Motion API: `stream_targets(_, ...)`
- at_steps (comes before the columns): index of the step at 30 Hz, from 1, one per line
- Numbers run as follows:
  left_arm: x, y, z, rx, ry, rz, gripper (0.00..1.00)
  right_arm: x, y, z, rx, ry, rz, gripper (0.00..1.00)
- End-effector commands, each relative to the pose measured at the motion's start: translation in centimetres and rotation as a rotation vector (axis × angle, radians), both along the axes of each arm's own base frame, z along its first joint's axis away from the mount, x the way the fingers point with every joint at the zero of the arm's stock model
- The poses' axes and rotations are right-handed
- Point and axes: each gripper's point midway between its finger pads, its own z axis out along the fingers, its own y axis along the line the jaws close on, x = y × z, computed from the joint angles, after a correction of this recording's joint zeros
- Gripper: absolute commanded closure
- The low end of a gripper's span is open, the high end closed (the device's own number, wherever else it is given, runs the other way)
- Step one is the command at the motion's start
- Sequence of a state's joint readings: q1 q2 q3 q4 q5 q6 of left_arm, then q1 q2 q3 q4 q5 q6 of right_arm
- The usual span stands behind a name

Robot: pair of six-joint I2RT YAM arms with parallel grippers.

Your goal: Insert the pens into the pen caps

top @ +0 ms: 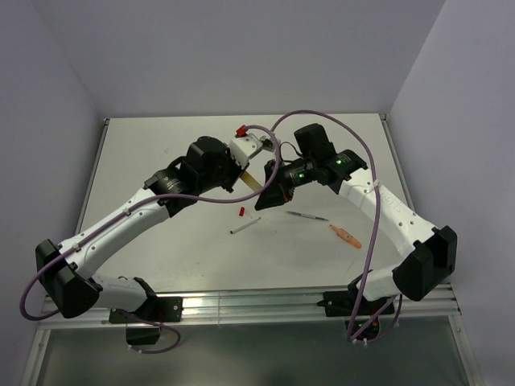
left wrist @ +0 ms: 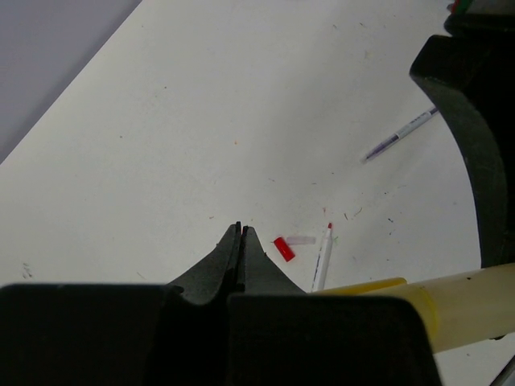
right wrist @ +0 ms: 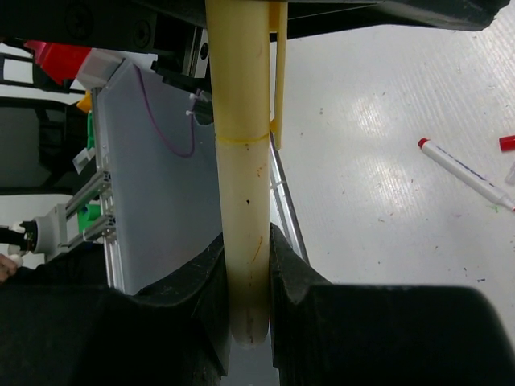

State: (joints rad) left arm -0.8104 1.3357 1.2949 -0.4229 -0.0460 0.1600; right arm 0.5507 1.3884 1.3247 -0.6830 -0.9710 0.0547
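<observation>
From above, the left arm [top: 137, 205] and right arm [top: 386, 205] meet over the middle of the counter [top: 161, 145]. The yellow pen [top: 252, 178] hangs tilted above it, its lower end in the right fingers [top: 268, 197]. At 6 o'clock from that pen lies the red cap [top: 241, 212], and just beyond it, also at 6, the white pen [top: 245, 226]. The thin grey pen [top: 306, 215] rests at 4 o'clock, and the orange pen [top: 346, 236] lies farther out on the same bearing.

On the left wrist, the left fingers [left wrist: 233, 257] are clenched tip to tip with nothing between them, hovering over the counter [left wrist: 201, 121]. The red cap [left wrist: 283, 248] lies at 3 o'clock from their tips, with the white pen [left wrist: 323, 257] just beside it, its red tip pointing to 12. The yellow pen [left wrist: 467, 301] crosses the frame at 4 o'clock. The thin grey pen [left wrist: 400, 135] lies well apart at 2 o'clock.

On the right wrist, the right fingers [right wrist: 294, 281] are grasping the yellow pen [right wrist: 245, 209] near its rounded end, and the pen runs straight to 12 o'clock. The yellow cap [right wrist: 241, 72] is seated on its far half, its clip alongside. The white pen [right wrist: 467, 173] lies on the counter [right wrist: 386, 121] at 3 o'clock.
</observation>
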Motion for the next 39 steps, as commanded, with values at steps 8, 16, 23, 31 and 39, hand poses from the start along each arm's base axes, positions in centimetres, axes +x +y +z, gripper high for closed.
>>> stream_targets(8,-8.9,-5.0,-3.0,-0.044,0.198,-0.337,1.0,4.5,3.0,7.3,0.184,-0.339,-0.008,1.0)
stream_targets(16,-5.3,-3.0,-1.6,-0.08,0.178,-0.171,0.92,4.4,2.5,6.4,0.163,-0.339,-0.025,1.0)
stream_targets(23,4.7,5.5,7.9,-0.313,0.055,0.149,0.54,5.0,0.5,3.9,0.091,-0.347,-0.14,1.0)
stream_targets(31,6.2,8.8,12.5,-0.681,0.191,0.303,0.35,10.6,-2.7,8.3,0.123,-0.473,-0.543,1.0)
stream_targets(39,4.5,5.1,14.9,-0.923,0.295,0.218,0.22,13.4,-1.5,8.3,0.152,-0.368,-0.66,1.0)
